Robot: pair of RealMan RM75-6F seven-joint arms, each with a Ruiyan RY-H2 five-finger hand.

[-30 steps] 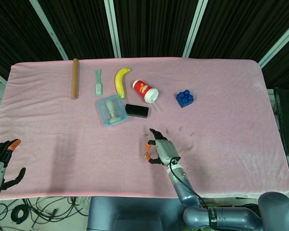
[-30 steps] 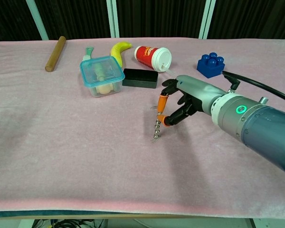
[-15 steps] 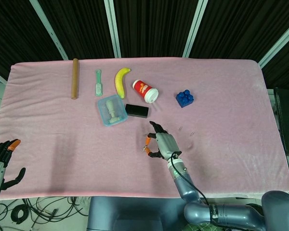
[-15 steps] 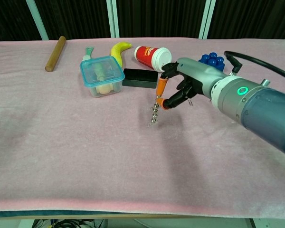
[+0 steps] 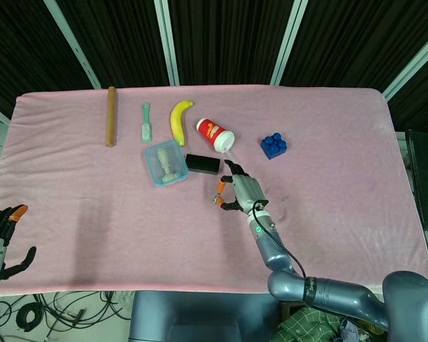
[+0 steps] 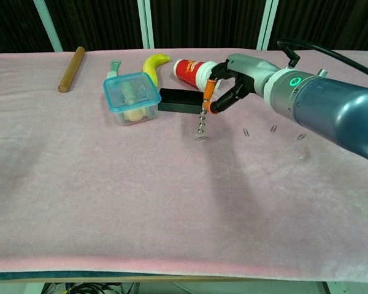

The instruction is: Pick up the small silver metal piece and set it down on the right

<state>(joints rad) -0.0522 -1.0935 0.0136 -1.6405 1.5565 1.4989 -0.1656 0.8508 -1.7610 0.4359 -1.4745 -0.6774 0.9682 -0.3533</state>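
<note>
Metal piece hangs pinched in the right hand, off the cloth near its middle, just in front of the black box. Within the last second the hand has lifted it and carried it toward the far edge, so pickup looks done; the move right remains. Left hand idles open off the near-left corner.

The left hand is cut by the head view's left edge and missing from the chest view. The metal piece is too small to make out from the head. The right hand partly hides the cup.
</note>
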